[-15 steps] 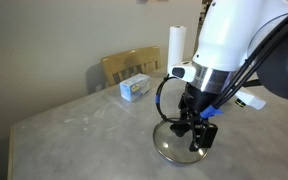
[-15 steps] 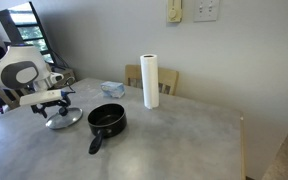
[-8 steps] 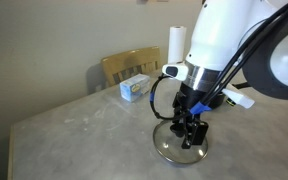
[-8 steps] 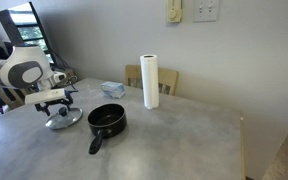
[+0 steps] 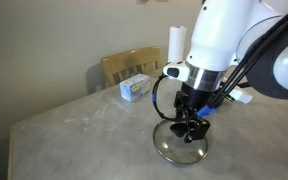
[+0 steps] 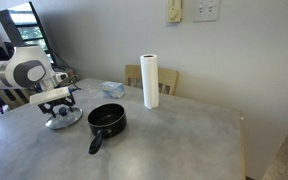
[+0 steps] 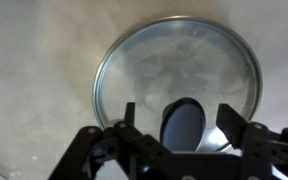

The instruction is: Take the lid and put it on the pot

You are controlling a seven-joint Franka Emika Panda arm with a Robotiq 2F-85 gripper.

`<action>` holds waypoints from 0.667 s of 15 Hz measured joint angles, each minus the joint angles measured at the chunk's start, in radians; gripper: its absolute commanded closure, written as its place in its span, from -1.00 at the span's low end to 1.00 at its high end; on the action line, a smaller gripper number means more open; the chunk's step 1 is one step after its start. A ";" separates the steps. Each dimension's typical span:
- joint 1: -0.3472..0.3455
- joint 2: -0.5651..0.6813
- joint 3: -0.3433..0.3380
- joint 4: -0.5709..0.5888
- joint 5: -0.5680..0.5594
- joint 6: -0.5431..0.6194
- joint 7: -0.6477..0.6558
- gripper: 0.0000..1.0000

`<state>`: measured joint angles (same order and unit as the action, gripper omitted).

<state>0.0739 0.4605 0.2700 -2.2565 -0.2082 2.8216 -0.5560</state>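
The round glass lid [image 7: 174,70] with a thin metal rim and a black centre knob [image 7: 182,125] lies flat on the grey table; it shows in both exterior views [image 5: 174,152] [image 6: 64,120]. My gripper [image 7: 180,118] is straight above it, open, with one finger on each side of the knob and a gap to each. It also shows over the lid in both exterior views [image 5: 189,132] [image 6: 60,107]. The small black pot [image 6: 107,120] with its long handle stands on the table to the right of the lid, apart from it.
A tall white paper-towel roll [image 6: 150,81] stands behind the pot, also in an exterior view [image 5: 177,45]. A small blue and white box [image 5: 136,87] lies near the back edge, in front of a wooden chair [image 5: 129,65].
My gripper has come down a little closer onto the lid and its knob. The lid and pot have not moved.
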 measured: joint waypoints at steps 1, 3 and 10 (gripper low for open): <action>0.000 0.001 0.002 0.000 0.001 -0.006 0.000 0.12; -0.002 0.005 0.011 0.000 0.006 -0.017 0.000 0.40; -0.002 0.001 0.026 0.002 0.006 -0.019 0.000 0.72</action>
<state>0.0719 0.4616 0.2959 -2.2546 -0.2023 2.8021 -0.5562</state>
